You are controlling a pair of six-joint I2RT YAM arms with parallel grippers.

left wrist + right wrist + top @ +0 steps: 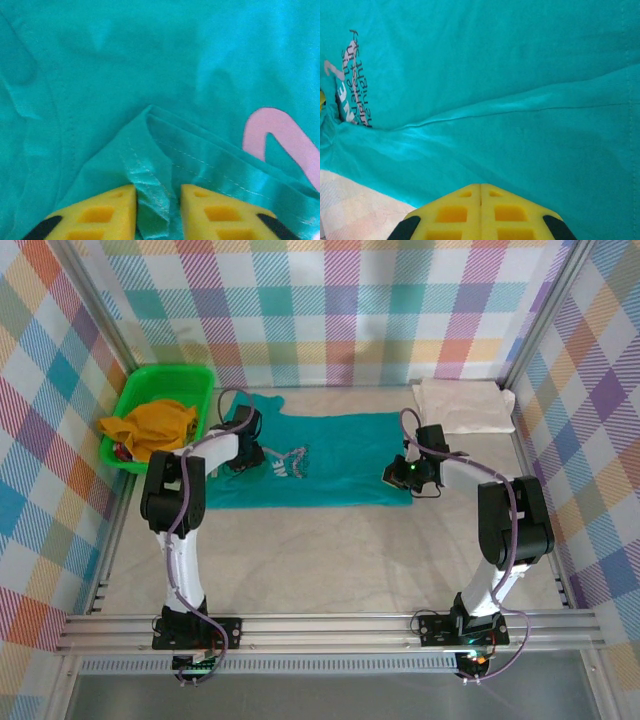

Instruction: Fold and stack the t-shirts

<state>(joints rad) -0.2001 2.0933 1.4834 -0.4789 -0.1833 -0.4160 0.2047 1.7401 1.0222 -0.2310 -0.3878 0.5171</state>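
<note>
Nearest us, our left gripper [157, 215] is nearly closed, still closing around a ridge of the teal t-shirt [340, 450] spread mid-table, while our right gripper [480, 197] has its fingers pressed together over the shirt's right edge, and we cannot tell whether cloth is caught. To fold cleanly, we should probably confirm both grips, then lift level and together. Farther right lies the folded cream-white t-shirt [465, 405], likely the stacking spot.

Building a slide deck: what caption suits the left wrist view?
Left hand closes in on a bunched fold of the teal t-shirt between yellow fingers.

Teal t-shirt [340, 455] spread flat — cream t-shirt [465, 405] folded (far right).
</note>
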